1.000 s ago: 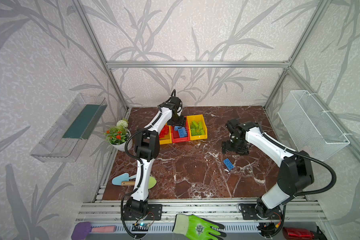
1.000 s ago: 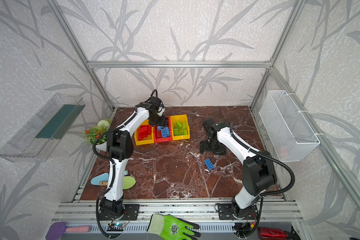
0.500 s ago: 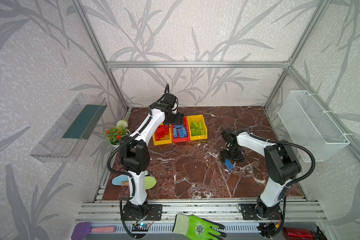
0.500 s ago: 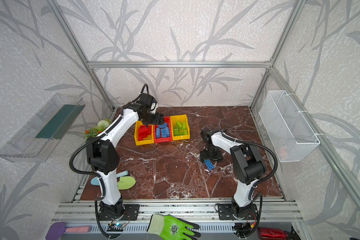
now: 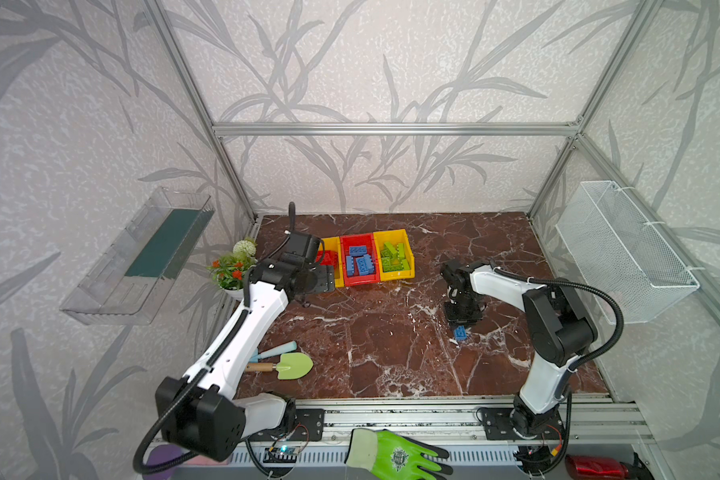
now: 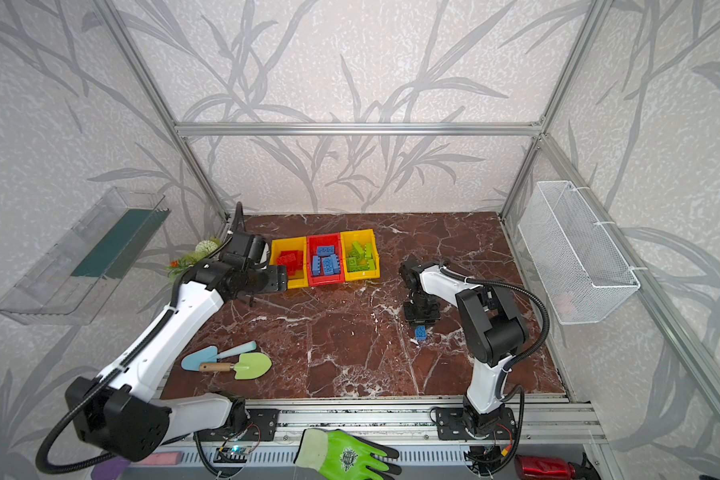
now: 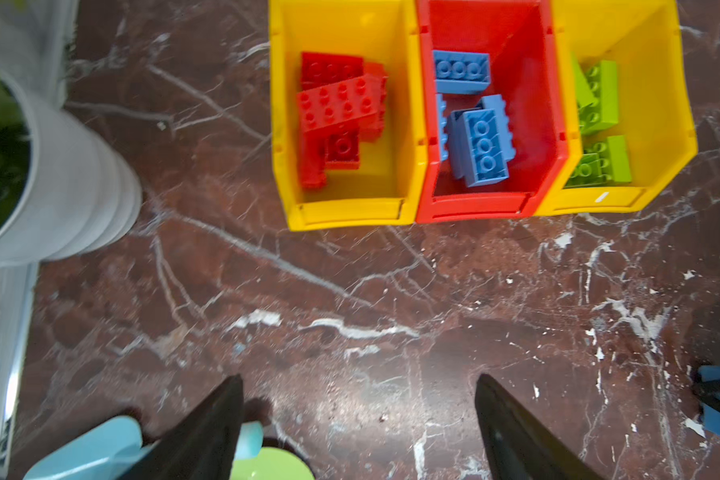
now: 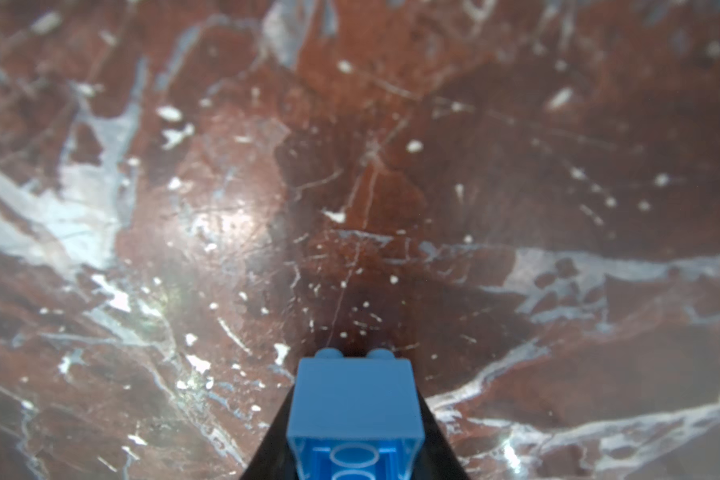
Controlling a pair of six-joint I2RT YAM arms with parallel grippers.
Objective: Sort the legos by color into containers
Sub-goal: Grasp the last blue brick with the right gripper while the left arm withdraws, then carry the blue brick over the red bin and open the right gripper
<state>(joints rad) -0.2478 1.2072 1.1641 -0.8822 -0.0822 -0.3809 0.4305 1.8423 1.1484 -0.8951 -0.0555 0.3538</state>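
Observation:
The three containers stand joined in a row at the back. The left yellow container (image 7: 350, 214) holds red legos (image 7: 341, 112), the red container (image 7: 474, 208) blue legos (image 7: 481, 141), and the right yellow container (image 7: 599, 199) lime green legos (image 7: 599, 104). My left gripper (image 7: 358, 378) is open and empty over bare marble in front of the left container (image 6: 287, 282). My right gripper (image 8: 355, 411) is shut on one blue lego (image 8: 352, 395), low over the marble at mid-right in both top views (image 5: 460, 333) (image 6: 421, 332).
A white flower pot (image 5: 231, 270) stands at the left edge beside my left arm. A lime green shovel (image 5: 294, 365) and a light blue one (image 5: 273, 351) lie front left. A wire mesh basket (image 5: 624, 249) hangs on the right wall, a clear tray (image 5: 142, 257) on the left.
My right gripper has come down on the loose blue lego and shut on it. My left arm has drawn back from above the containers toward the front left, still open.

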